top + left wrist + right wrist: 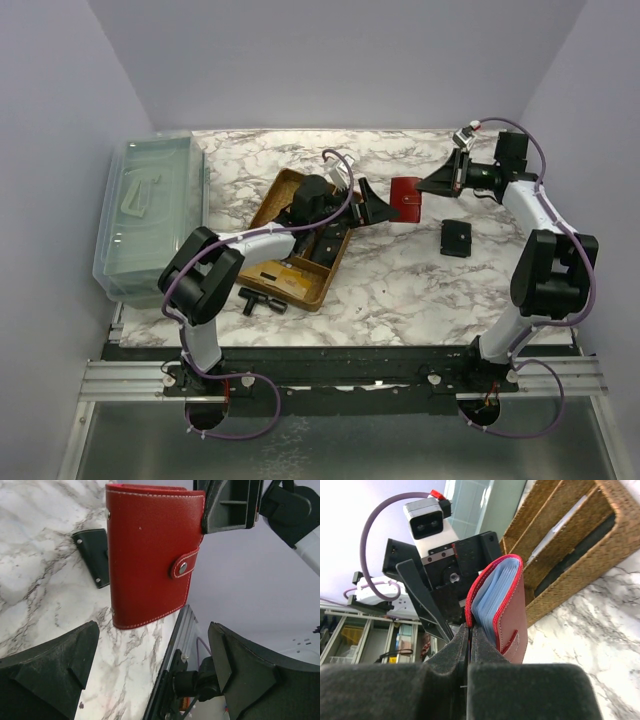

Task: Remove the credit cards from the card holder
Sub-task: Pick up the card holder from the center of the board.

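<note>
The red card holder (405, 198) hangs upright above the marble table, between the two arms. My right gripper (437, 183) is shut on the edge of one cover (470, 630). In the right wrist view the holder (512, 615) gapes slightly, and pale blue leaves (492, 592) show between its covers. No single credit card can be told apart. The left wrist view shows the holder's front (150, 555) with its snap strap (184, 566) lying across it. My left gripper (375, 207) faces the holder from the left, open, with nothing between its fingers (55, 665).
A brown wicker tray (270, 200) with several items lies under the left arm and also shows behind the holder (560, 545). A small black wallet (455, 238) lies on the table right of centre. A clear plastic bin (150, 215) stands at the left edge. A black tool (262, 300) lies near the front.
</note>
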Tool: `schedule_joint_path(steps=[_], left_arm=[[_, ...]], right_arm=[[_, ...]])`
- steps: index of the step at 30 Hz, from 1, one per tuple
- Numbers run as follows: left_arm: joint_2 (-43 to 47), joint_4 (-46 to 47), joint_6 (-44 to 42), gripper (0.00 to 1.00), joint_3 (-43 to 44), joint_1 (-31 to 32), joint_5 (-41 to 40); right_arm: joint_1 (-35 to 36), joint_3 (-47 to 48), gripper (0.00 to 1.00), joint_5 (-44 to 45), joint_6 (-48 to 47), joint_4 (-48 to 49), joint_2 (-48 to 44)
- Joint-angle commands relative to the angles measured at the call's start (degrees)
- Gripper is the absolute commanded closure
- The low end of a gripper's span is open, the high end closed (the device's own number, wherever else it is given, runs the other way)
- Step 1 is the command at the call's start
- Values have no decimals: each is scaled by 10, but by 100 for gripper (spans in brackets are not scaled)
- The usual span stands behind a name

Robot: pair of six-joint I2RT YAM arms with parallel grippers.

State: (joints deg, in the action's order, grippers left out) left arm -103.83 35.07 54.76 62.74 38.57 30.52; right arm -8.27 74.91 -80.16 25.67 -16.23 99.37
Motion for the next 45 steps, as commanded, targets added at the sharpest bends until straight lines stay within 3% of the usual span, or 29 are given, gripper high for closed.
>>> schedule_joint_path(steps=[1,5,12,20,30,34,40,45], left_arm=[[-18,105,27,1,-1,4,40],[-29,118,37,5,6,7,49],[-53,150,73,28,13,8,73],[-60,172,83,36,26,8,73],[-76,210,130,95,18,8,89],[-61,209,126,100,-1,6,75],[-51,140,120,100,-5,7,66],[-36,51,97,100,5,7,60]], right_arm=[[15,5,100,-37,54,30,-38],[24,-3,100,-40,70,44,-47],[28,-13,100,-44,78,54,-51],[29,-33,100,-37,77,61,-54],[27,-20,100,12,-6,-18,-53],[28,14,99,65,-124,-112,-56],[28,68,68,113,-273,-217,-61],[28,95,51,124,-403,-287,-72]])
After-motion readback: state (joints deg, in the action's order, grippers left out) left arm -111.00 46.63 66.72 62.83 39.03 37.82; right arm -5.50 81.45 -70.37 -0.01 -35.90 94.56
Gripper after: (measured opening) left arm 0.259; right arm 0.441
